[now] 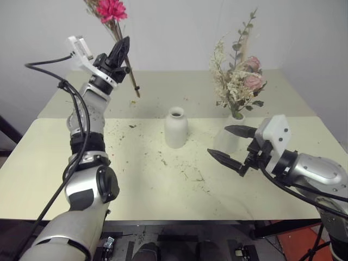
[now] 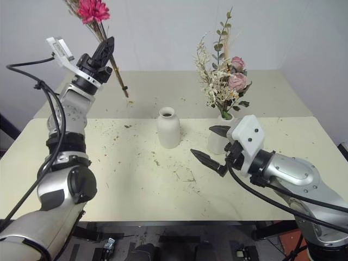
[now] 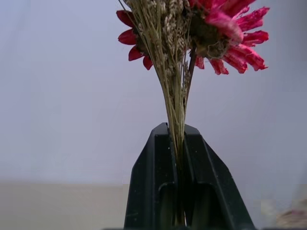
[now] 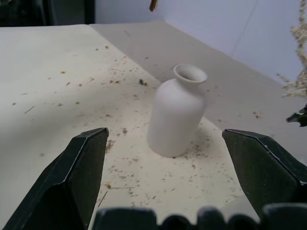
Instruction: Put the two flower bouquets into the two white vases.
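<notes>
Your left gripper point(image 1: 120, 53) clamped on slim tan dried-grass bunch with magenta flower point(image 1: 111, 10), held high above pale table point(image 1: 136, 179), stems slanting down. Your right gripper point(image 1: 232, 147) jaws wide apart, holding nothing, near bottle-shaped matte white vase point(image 1: 176, 128). Fuller cream-and-pink-rose bouquet point(image 1: 237, 79) stands in second white vase point(image 1: 228, 136), just behind right gripper.

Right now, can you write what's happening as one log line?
left hand: shut on magenta bunch | right hand: open, empty | bottle vase: empty | rose bouquet: in cone vase
</notes>
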Available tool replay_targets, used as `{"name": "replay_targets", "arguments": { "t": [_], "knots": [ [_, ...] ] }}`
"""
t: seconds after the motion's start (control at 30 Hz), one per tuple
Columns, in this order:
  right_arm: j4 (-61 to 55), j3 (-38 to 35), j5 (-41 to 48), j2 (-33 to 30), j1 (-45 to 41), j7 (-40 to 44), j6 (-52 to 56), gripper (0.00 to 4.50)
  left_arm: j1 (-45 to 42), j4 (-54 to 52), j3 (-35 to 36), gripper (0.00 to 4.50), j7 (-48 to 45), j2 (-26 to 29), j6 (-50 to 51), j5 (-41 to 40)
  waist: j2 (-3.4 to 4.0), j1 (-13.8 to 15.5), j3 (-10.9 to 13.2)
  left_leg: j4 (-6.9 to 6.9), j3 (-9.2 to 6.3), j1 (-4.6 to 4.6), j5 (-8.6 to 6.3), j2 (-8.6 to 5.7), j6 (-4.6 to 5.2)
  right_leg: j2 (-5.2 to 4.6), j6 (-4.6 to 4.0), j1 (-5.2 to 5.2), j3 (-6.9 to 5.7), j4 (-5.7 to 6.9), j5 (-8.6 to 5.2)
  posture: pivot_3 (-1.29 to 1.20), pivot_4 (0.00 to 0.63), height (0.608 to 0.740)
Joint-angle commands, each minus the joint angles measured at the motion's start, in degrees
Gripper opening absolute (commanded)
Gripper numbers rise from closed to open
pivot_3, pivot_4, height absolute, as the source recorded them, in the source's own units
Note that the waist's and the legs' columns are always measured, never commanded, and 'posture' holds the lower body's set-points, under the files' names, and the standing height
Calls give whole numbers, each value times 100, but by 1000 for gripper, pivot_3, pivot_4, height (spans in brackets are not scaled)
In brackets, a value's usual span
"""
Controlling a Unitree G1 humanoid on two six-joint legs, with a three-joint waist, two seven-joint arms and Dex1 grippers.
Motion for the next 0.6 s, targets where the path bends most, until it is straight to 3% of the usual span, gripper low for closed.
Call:
{"name": "replay_targets", "arguments": {
  "t": [0.03,0.27,0.6],
  "knots": [
    [-441,-171,-124,104,293,-366,37,4500,-648,846,275,187,-903,-70,-265,-486,-1,5,0,1,0,-1,-2,0,4,0,0,2,-1,1,0,0,150,740],
    [-949,-163,-360,452,853,-1035,42,4500,-1191,2278,523,187,-1987,-48,-372,-577,0,-103,-1,6,-1,2,-8,-1,15,4,2,6,-2,4,1,0,150,740],
    [-1546,-118,-671,857,1544,-1657,44,4500,-1459,2823,146,187,-1926,-219,-949,201,0,-87,-1,6,-3,4,-8,2,17,11,2,3,2,8,0,0,150,740]
  ]
}}
